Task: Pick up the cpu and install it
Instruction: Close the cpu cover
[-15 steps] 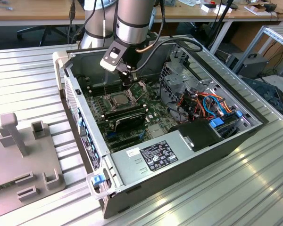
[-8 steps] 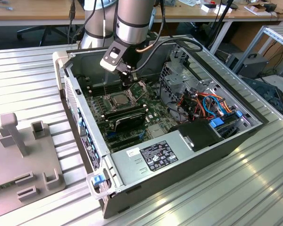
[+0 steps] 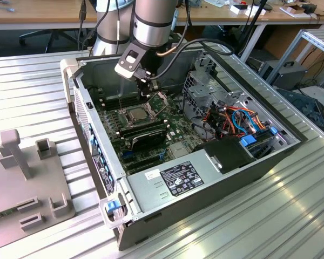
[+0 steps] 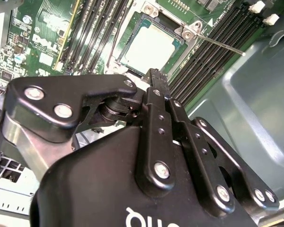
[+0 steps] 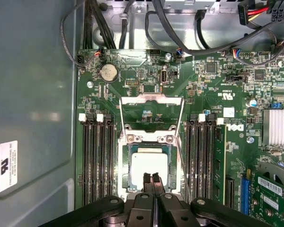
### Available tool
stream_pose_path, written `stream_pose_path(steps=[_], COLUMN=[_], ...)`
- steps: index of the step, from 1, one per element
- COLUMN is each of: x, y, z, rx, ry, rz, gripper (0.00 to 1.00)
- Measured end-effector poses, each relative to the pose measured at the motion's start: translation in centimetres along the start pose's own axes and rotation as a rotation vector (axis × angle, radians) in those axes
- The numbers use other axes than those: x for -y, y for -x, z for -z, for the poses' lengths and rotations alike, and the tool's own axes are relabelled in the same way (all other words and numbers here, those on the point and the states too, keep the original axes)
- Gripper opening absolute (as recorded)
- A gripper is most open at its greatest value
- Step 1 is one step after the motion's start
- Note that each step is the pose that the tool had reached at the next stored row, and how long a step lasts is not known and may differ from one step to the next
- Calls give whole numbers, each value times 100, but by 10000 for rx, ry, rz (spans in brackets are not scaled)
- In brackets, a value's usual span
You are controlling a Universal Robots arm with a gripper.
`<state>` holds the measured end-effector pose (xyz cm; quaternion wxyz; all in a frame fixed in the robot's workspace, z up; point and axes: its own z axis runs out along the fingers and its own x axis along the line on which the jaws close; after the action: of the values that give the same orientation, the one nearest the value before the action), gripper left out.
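**Placement stage.** In the first wrist view the cpu (image 5: 149,163) lay flat inside the socket (image 5: 123,165) on the motherboard (image 5: 213,90). The gripper (image 5: 152,178) hung directly over it, fingers pressed together and pinching nothing. The hinged load frame (image 5: 151,101) stood open. Judged: chip seated but not yet clamped. The next move called for clearing the upright frame and thin lever (image 4: 217,44) without nudging the chip.
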<state>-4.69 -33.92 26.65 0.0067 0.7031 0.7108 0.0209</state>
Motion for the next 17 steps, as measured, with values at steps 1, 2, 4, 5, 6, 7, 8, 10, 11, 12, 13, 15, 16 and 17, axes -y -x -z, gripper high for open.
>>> stream_pose_path(steps=[1, 2, 4, 5, 6, 7, 8, 10, 11, 12, 13, 15, 16, 17], x=[0, 0, 0, 0, 0, -1, -1, -1, -1, -1, -1, -1, -2, -2], y=[0, 0, 0, 0, 0, 0, 0, 0, 0, 0, 0, -1, -1, -1], z=[0, 0, 10, 10, 11, 11, 11, 12, 14, 19, 24, 37, 49, 57], rx=[-1, -2, 1, 1, 0, 1, 0, 1, 2, 6, 5, 3, 4, 6], ry=[1, 1, 0, 0, 0, 0, 0, 0, -1, -3, -2, -1, -1, 0], rz=[0, 0, 0, 0, 0, 0, 0, 0, 0, 1, 1, 0, 0, 0], gripper=[11, 11, 11, 11, 11, 11, 11, 11, 11, 11, 11, 11, 11, 11])
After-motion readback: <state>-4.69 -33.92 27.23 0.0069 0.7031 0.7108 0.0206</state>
